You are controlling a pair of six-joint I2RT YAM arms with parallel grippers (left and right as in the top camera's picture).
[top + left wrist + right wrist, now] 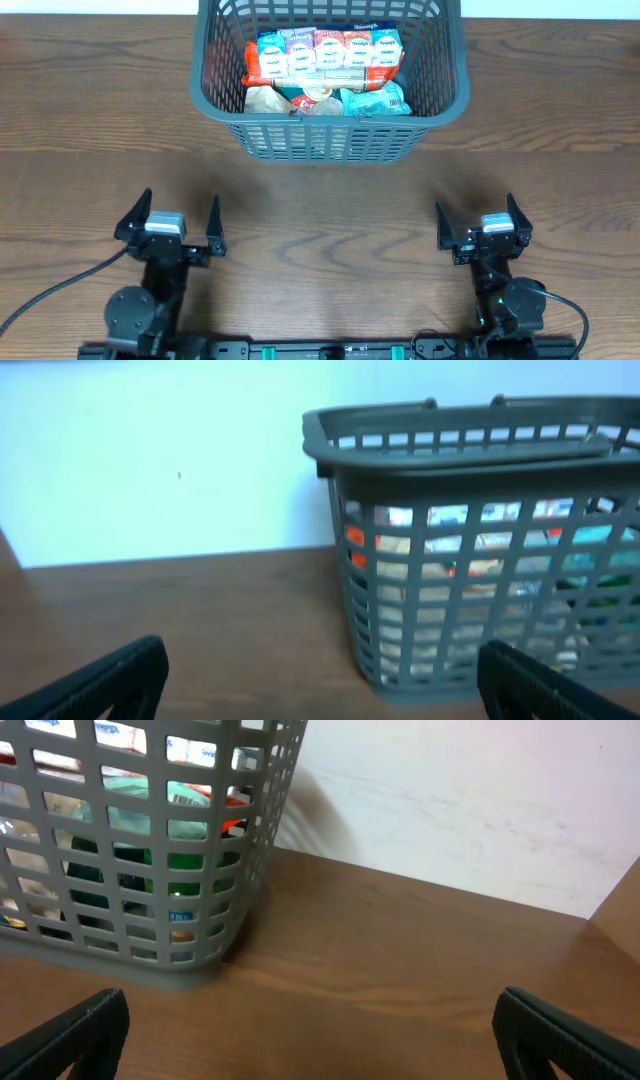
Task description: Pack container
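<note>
Though apparently full, container [320,140] upright, untouched.

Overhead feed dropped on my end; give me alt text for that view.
The dark grey lattice container, holding colourful food packets, stands at the far middle of the wooden table. The left gripper and right gripper are near the front, well short of it, fingers open and empty.

Matt grey plastic container [330,140], glossy food packets [325,55], wood-grain table [320,230]
</note>
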